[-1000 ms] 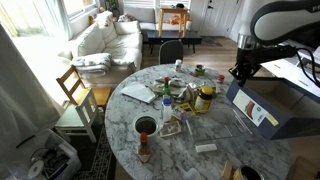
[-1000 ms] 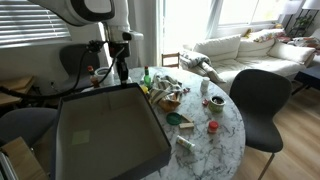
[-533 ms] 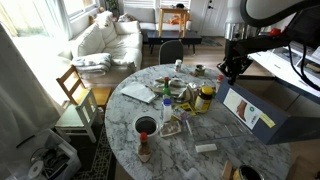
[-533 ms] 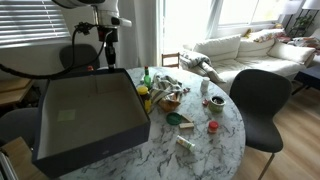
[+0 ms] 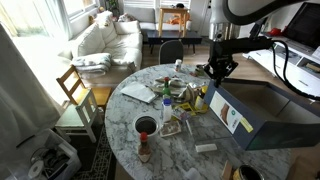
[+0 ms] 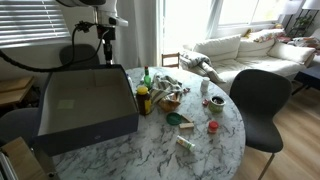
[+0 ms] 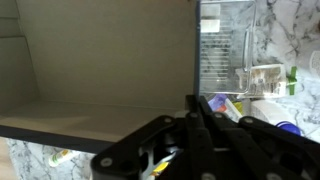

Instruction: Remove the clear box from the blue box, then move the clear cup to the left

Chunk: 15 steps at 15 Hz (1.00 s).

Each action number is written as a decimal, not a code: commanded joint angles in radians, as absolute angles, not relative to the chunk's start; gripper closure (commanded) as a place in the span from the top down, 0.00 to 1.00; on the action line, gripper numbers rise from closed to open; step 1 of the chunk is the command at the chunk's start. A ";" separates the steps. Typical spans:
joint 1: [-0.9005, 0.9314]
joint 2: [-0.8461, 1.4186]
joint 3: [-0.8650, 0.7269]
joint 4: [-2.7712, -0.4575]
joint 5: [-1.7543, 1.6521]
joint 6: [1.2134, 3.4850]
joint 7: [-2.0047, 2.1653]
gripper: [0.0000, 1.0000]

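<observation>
Slate-blue, the blue box [image 5: 268, 122] sat just below the gripper [image 5: 216, 71], which was clamped on its rim.

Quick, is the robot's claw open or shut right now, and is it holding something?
Gripper: shut, seemingly pinching the wall of the large slate-blue rectangular box.

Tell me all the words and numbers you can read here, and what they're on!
White label on the side of the blue box: print too blurred to read.
Yellow jar: any print is too small to read.
No other words, numbers or signs can be read in any view.
</observation>
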<state>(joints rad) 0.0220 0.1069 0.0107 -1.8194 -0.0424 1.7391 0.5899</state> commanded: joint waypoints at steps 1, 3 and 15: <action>0.061 0.174 0.027 -1.752 -0.049 1.720 0.647 0.01; 0.081 0.208 0.033 -1.719 -0.050 1.715 0.675 0.01; 0.156 0.368 0.024 -1.561 -0.139 1.782 0.748 0.01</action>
